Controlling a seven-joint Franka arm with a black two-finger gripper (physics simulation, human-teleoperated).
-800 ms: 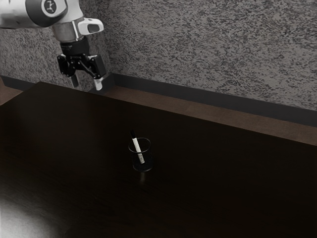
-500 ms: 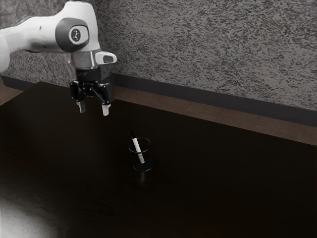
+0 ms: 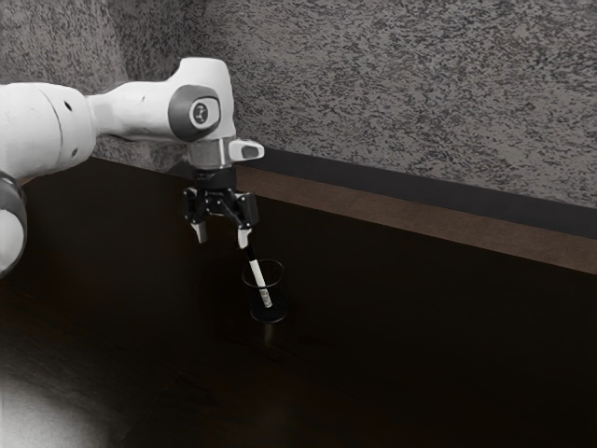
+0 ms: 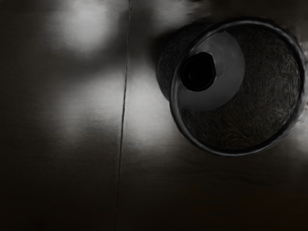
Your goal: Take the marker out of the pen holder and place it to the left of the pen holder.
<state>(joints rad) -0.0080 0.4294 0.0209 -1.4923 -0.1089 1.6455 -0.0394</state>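
Marker (image 3: pixel 259 274) leans in the pen holder (image 3: pixel 278 295), below the parted jaws.

2 mottled gray walls (image 3: pixel 392 93) meet in a corner toward the exterior view's left. A dark baseboard (image 3: pixel 392 175) edges the brown floor (image 3: pixel 392 206). The glossy, near-black desk (image 3: pixel 429 336) catches pale glare (image 3: pixel 42 406); in the wrist view, 1 thin seam (image 4: pixel 124 96) crosses its grain.

- One marker (image 3: pixel 259 273) in all
- One pen holder (image 3: pixel 278 297)
- One robot arm (image 3: pixel 140 110)
- Two fingers (image 3: pixel 244 238), making one pair
- One tabletop (image 3: pixel 401 345)
- One thin dark line (image 4: pixel 124 96) counted in the wrist view
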